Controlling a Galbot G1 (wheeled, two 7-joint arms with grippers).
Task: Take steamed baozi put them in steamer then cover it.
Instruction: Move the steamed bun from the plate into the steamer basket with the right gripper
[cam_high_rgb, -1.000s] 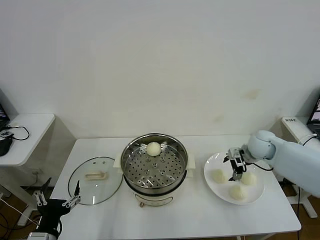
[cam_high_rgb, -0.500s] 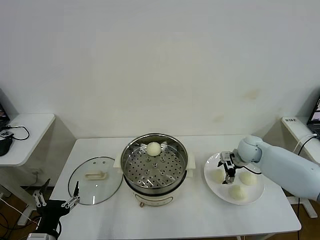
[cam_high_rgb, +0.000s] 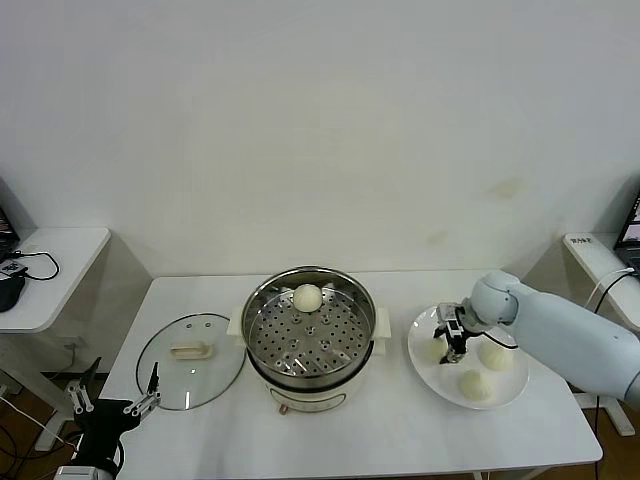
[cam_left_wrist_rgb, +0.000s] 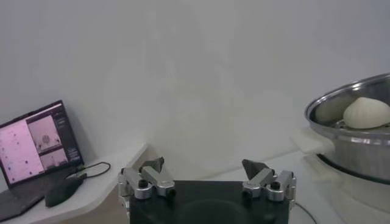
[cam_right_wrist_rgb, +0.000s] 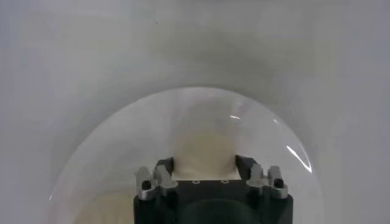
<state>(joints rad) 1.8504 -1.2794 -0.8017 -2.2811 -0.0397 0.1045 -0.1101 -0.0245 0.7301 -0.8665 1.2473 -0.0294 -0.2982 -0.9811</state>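
Currently the right gripper (cam_high_rgb: 447, 341) is down on the white plate (cam_high_rgb: 512, 388), its fingers clasping a baozi (cam_right_wrist_rgb: 204, 159). One bun (cam_high_rgb: 307, 297) sits in the steamer (cam_high_rgb: 310, 325); the left gripper (cam_high_rgb: 112, 393) idles spread wide near the cover (cam_high_rgb: 190, 347)

Plain white wall (cam_high_rgb: 320, 120) behind a white table (cam_high_rgb: 400, 430), white side desk (cam_high_rgb: 50, 270) with laptop (cam_left_wrist_rgb: 36, 146).
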